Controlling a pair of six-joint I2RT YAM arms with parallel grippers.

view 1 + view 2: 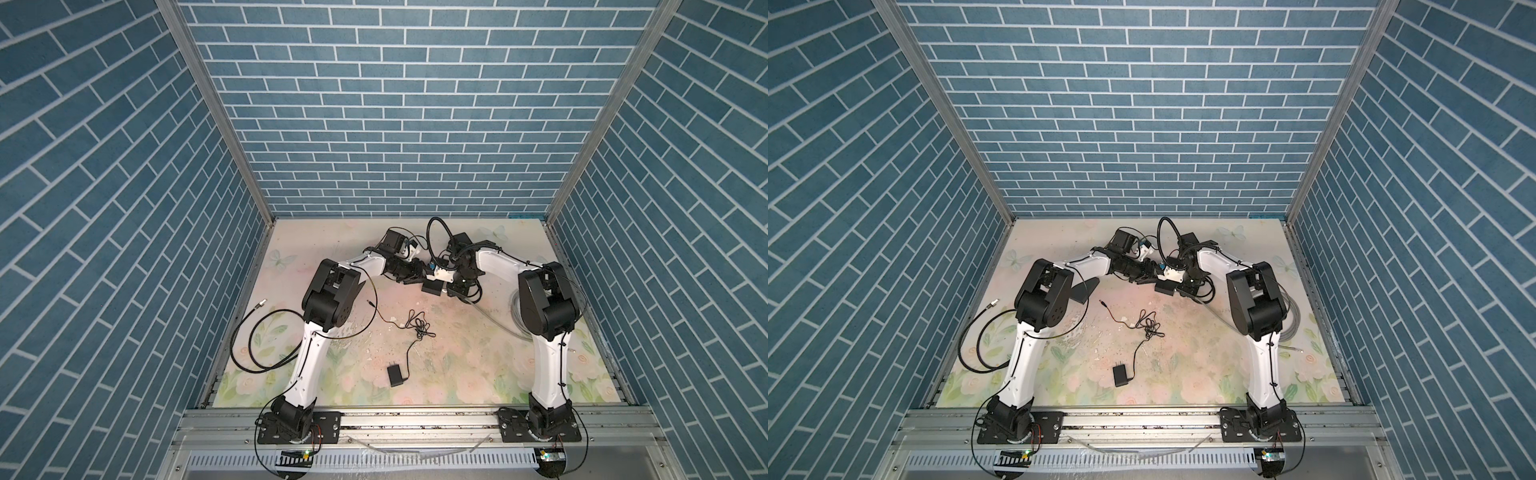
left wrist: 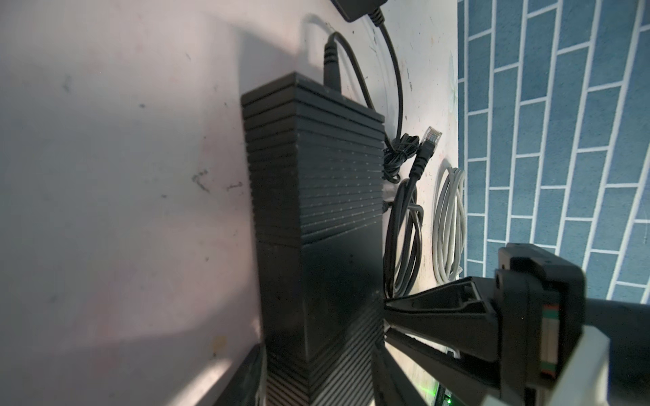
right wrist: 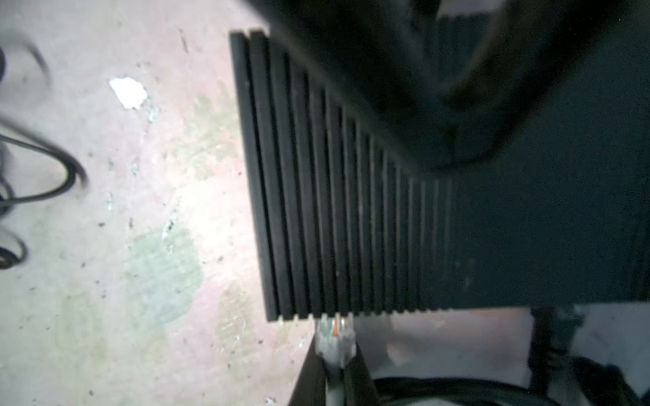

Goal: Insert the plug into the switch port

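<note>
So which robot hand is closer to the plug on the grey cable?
Right. The right hand pinches that plug just behind its tip, at the switch's edge. The left hand grips the switch's body, not touching the plug.

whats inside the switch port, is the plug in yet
The clear plug, pinched in the right tool, meets the ribbed switch at its edge. The port itself is hidden in every view, so the plug's depth cannot be told.

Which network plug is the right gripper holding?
The grey cable's plug, pinched in the right gripper at the switch's edge; the black cable's plug lies loose on the table.
</note>
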